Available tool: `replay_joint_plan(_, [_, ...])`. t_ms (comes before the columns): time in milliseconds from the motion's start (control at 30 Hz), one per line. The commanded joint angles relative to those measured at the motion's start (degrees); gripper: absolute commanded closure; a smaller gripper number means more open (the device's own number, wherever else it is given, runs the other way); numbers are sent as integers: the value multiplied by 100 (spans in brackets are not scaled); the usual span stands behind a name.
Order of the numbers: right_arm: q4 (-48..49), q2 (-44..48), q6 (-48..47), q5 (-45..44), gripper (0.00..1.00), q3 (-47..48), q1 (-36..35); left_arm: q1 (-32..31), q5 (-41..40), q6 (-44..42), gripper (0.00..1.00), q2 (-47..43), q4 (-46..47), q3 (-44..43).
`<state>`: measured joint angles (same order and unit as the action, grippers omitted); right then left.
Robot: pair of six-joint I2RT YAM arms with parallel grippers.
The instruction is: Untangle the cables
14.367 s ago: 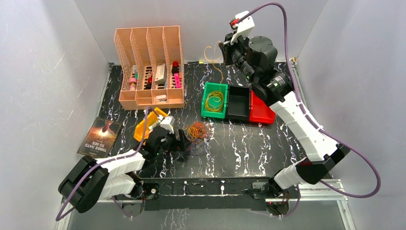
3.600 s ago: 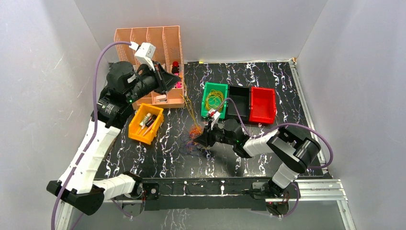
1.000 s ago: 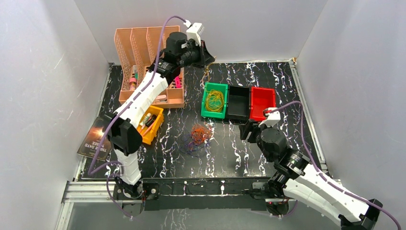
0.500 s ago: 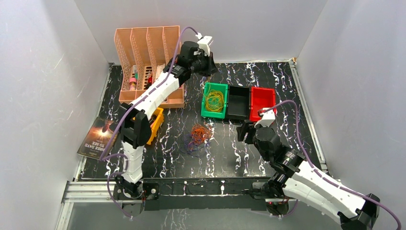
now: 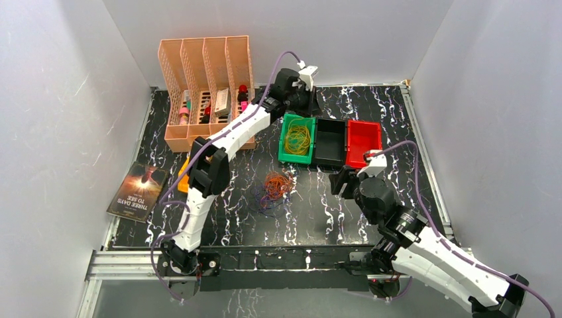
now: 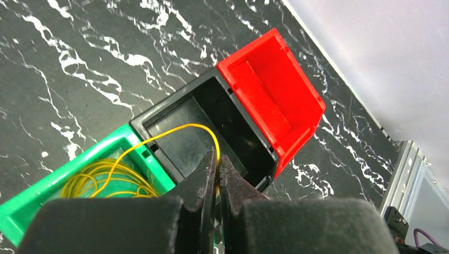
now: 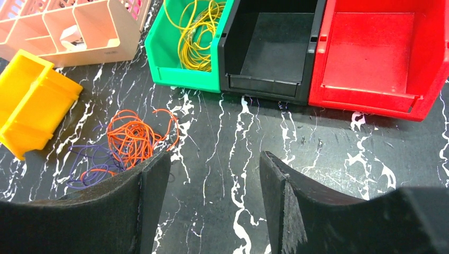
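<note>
Marbled table (image 5: 318,199) | left wrist only: left gripper (image 6: 217,159) pinching yellow cable (image 6: 180,128)

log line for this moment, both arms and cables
left end effector: shut on yellow cable trailing into green bin | right end effector: open, empty | orange-purple tangle: on table

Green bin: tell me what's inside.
A coil of yellow cables lies in the green bin. One loop runs out to the left gripper, which is shut on it. The floor beneath the coil is hidden.
</note>
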<state>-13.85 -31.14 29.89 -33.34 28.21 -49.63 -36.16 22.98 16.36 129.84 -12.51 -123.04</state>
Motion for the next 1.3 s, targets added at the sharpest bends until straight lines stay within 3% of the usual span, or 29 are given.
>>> replay_joint_plan(0, [-48, 211, 87, -244, 29, -78, -19, -22, -167, -60, 100, -31, -242, -99])
replay_joint_plan(500, [144, -32, 118, -41, 29, -140, -20, 21, -1673, -577, 100, -492, -291, 1183])
replay_joint_plan(867, [134, -73, 114, 18, 28, -149, -20, 36, -1706, -681, 100, 2, -607, 546])
replay_joint_plan(1067, [108, -24, 106, -32, 27, -140, -17, 39, -1648, -715, 72, -132, -647, 307])
replay_joint_plan(1267, [136, -115, 73, 22, 27, -96, -21, 39, -1774, -807, 61, -331, -723, 411])
